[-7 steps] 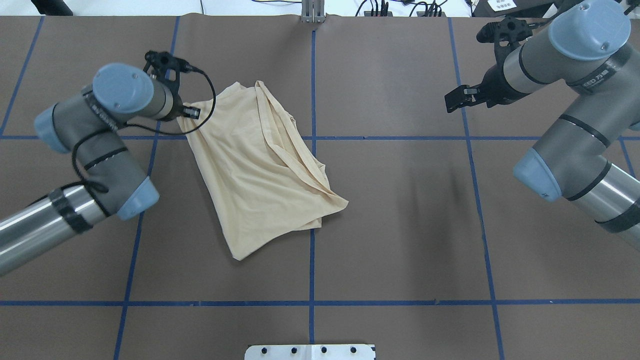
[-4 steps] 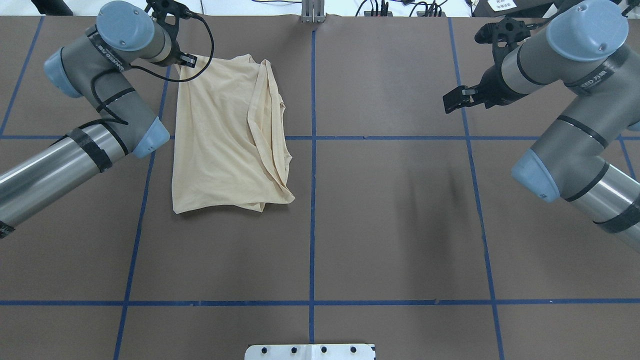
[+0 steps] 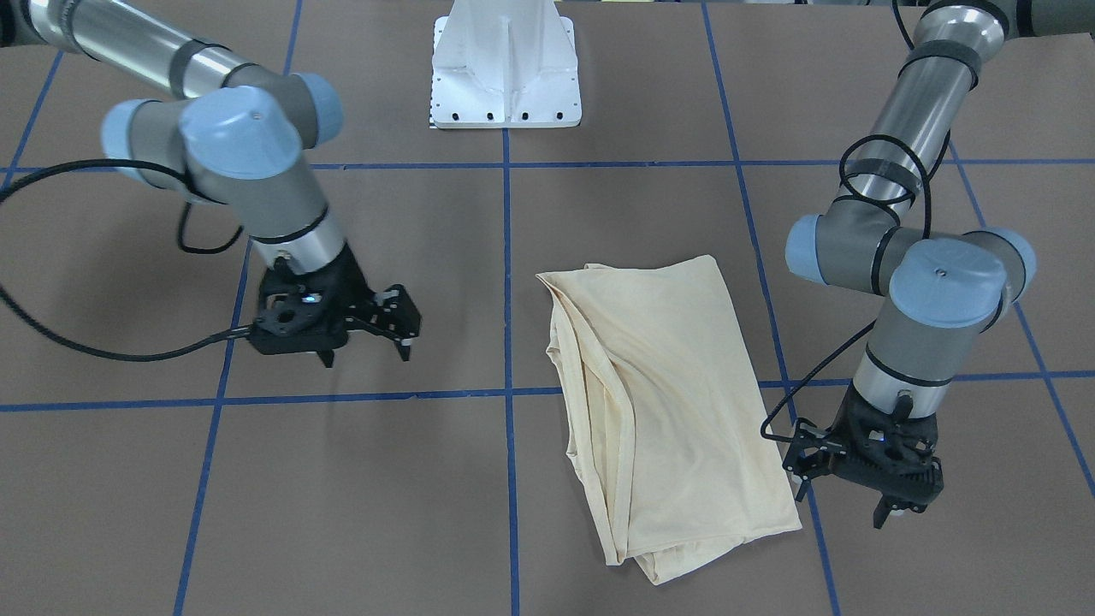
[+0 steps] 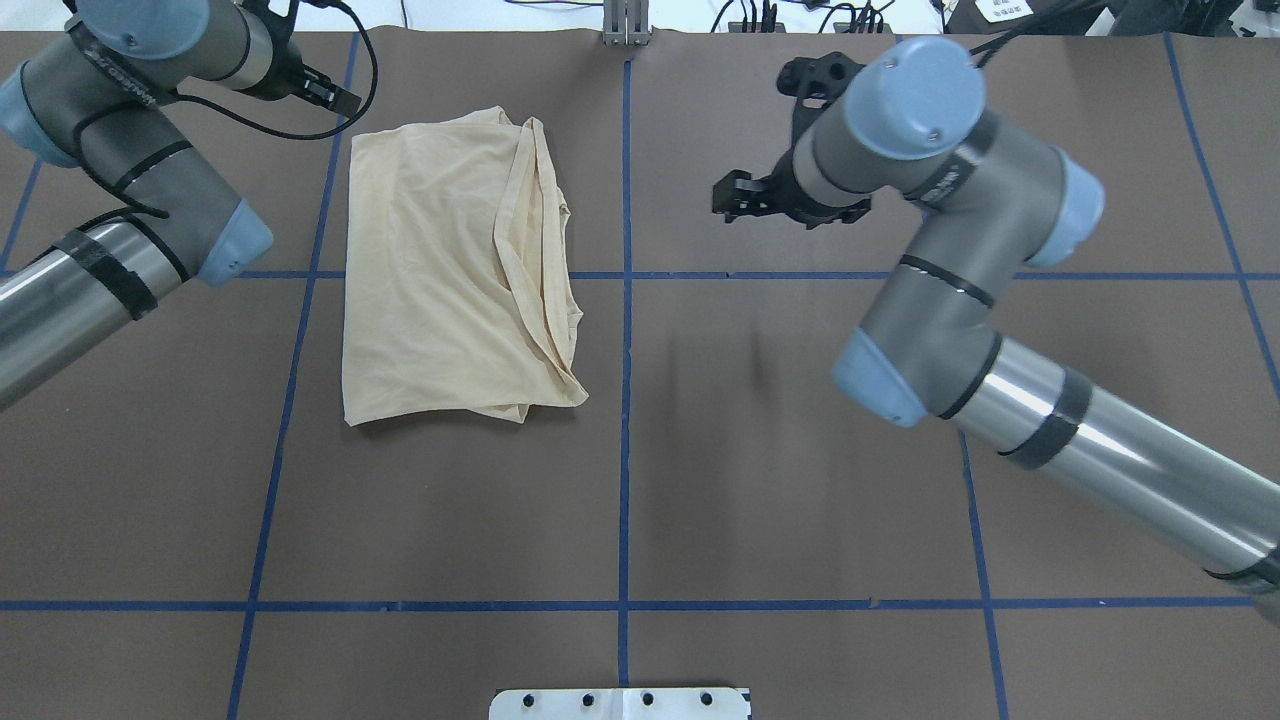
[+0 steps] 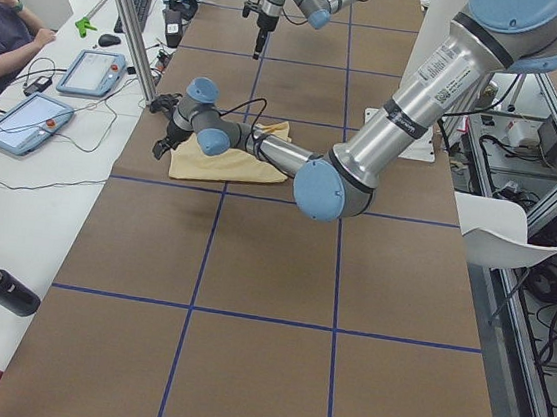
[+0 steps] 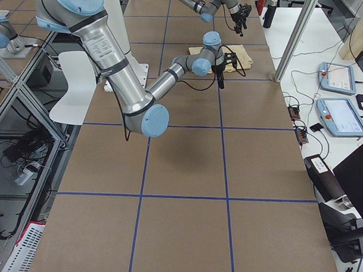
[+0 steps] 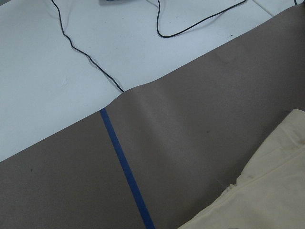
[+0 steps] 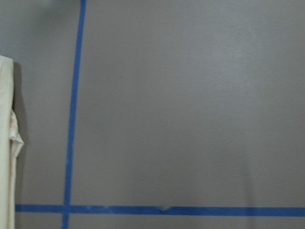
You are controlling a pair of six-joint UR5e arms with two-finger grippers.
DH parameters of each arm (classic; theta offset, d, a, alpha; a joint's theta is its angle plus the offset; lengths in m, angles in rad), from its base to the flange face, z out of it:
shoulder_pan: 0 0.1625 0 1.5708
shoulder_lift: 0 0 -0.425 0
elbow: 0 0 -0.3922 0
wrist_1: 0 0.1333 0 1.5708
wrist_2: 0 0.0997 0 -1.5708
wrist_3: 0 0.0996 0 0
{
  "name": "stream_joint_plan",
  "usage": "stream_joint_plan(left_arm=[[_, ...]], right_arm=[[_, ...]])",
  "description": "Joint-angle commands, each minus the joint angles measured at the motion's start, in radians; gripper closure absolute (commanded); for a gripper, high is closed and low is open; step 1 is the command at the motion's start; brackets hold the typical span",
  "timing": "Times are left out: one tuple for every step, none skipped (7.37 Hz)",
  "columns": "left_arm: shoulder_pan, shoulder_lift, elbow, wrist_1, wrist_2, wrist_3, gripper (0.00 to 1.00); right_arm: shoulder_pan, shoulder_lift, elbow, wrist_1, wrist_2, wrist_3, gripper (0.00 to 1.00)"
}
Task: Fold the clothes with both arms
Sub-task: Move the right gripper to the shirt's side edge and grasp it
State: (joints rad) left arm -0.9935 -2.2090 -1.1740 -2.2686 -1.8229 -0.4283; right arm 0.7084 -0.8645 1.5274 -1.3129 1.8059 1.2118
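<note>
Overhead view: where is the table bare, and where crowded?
Free: the near band of table between the T-shirt and the white base plate, and the squares right of the centre tape line, though the right end effector hangs over them. Crowded: the far left, left end effector beside the T-shirt.

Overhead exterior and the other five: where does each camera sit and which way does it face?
Overhead exterior: behind the robot, looking forward and down at the T-shirt; left arm, right arm, left tool, right tool.
Exterior front-facing: across the table, facing the robot; both arms, sides swapped.
Exterior left: table's left end; left arm near.
Exterior right: opposite end; right arm near.
Left wrist-mounted: down at T-shirt corner; no robot parts.
Right wrist-mounted: down at table; no robot parts.
Shared: all show the T-shirt.
</note>
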Motion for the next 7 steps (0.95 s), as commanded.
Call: stream_joint_plan(left_arm=[[-0.005, 0.046, -0.049, -0.003, -0.012, 0.005, 0.0], [-0.005, 0.046, -0.05, -0.005, -0.012, 0.002, 0.0], [-0.005, 0.048, -0.052, -0.005, -0.012, 0.0, 0.0], [-0.007, 0.048, -0.053, -0.005, -0.01, -0.006, 0.0], [-0.007, 0.057, -0.058, -0.005, -0.01, -0.006, 0.0], [-0.005, 0.07, -0.078, -0.005, -0.01, -0.006, 0.0], [-0.007, 0.077, -0.082, -0.005, -0.01, -0.006, 0.0]], right_arm=[[-0.122, 0.239, -0.242, -0.005, -0.161, 0.234, 0.0], [-0.159, 0.287, -0.309, -0.005, -0.209, 0.273, 0.0], [-0.19, 0.288, -0.311, -0.005, -0.244, 0.285, 0.03], [-0.219, 0.292, -0.323, -0.005, -0.287, 0.299, 0.1], [-0.236, 0.317, -0.354, -0.003, -0.306, 0.299, 0.24], [-0.244, 0.335, -0.384, -0.003, -0.307, 0.299, 0.31], [-0.26, 0.334, -0.394, -0.002, -0.327, 0.299, 0.33]])
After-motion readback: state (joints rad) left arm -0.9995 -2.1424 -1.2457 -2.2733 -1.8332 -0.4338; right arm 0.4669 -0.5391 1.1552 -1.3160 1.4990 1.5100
